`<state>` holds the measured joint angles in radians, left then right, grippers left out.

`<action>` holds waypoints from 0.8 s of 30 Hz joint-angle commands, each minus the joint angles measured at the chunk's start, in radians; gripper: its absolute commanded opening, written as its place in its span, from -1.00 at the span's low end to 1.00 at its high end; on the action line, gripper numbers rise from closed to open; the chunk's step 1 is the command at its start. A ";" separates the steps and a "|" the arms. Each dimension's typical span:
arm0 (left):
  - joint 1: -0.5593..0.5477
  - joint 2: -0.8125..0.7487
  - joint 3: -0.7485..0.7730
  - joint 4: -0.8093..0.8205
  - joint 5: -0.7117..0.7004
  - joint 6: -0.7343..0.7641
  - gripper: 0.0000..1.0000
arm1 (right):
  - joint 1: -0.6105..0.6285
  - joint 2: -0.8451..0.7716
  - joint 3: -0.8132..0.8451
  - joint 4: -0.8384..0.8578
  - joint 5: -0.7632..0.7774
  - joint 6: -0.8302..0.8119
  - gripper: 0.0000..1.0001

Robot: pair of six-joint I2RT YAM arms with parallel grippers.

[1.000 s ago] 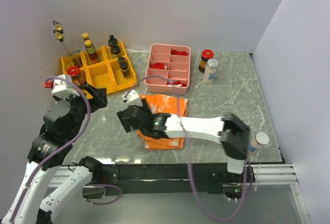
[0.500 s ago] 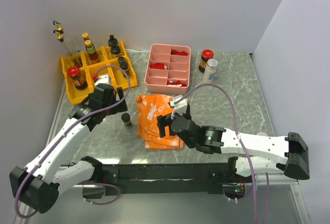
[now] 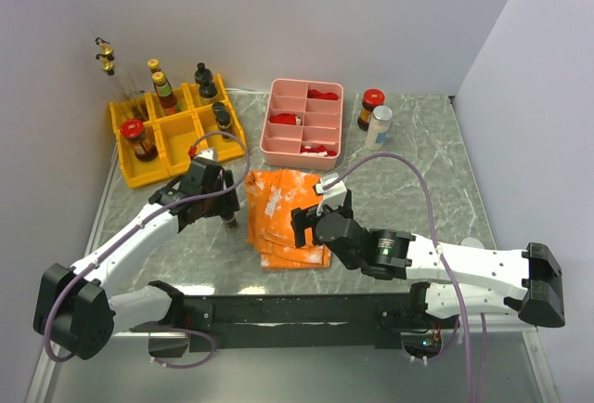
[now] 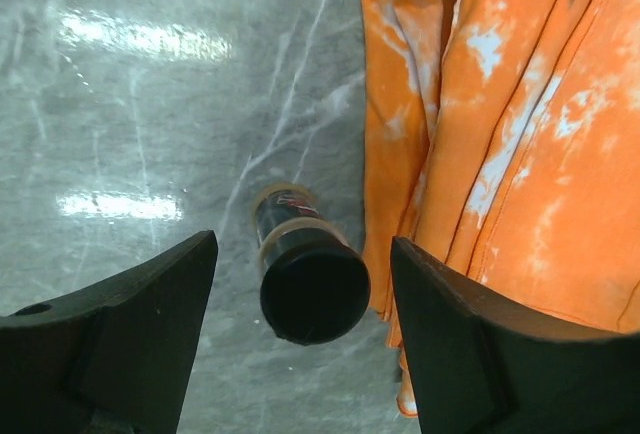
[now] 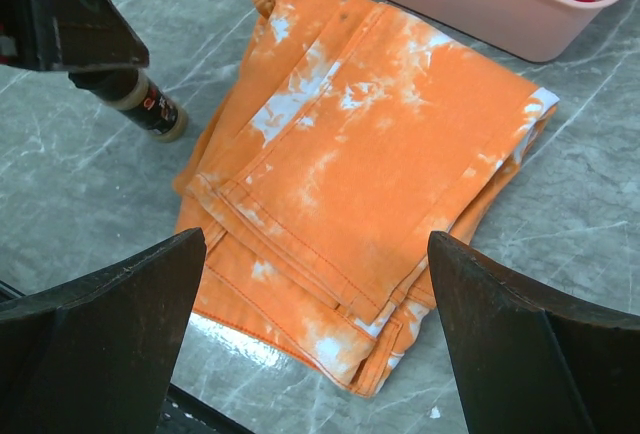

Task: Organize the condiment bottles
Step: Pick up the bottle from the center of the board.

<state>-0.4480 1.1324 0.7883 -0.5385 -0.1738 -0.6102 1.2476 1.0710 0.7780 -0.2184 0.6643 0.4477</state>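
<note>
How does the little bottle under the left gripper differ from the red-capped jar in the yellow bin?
The small bottle has a black cap, the jar a red one. The small bottle stands on the table beside the orange cloth; the jar sits in the yellow bin. The open left gripper straddles the small bottle, not the jar. Both are dark and upright.

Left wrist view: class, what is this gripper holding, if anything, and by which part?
Nothing. The left gripper is open, its fingers on either side of the black-capped bottle, with a gap showing at each side.
</note>
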 commanded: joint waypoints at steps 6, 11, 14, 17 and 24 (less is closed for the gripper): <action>-0.020 0.027 -0.015 0.057 -0.001 -0.048 0.37 | 0.003 -0.034 -0.002 0.020 0.040 -0.003 1.00; -0.037 0.015 -0.009 0.025 -0.020 -0.069 0.30 | 0.003 -0.040 -0.005 0.019 0.040 -0.006 1.00; -0.046 0.013 -0.015 0.018 -0.026 -0.076 0.24 | 0.003 -0.040 -0.006 0.024 0.038 -0.009 1.00; -0.058 0.027 -0.006 -0.009 -0.038 -0.079 0.11 | 0.003 -0.045 -0.003 0.019 0.041 -0.007 1.00; -0.084 0.006 0.078 -0.080 -0.101 -0.077 -0.84 | 0.003 -0.081 -0.003 0.008 0.044 -0.004 1.00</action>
<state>-0.5220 1.1667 0.7921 -0.5709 -0.2283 -0.6819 1.2476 1.0378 0.7776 -0.2226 0.6712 0.4473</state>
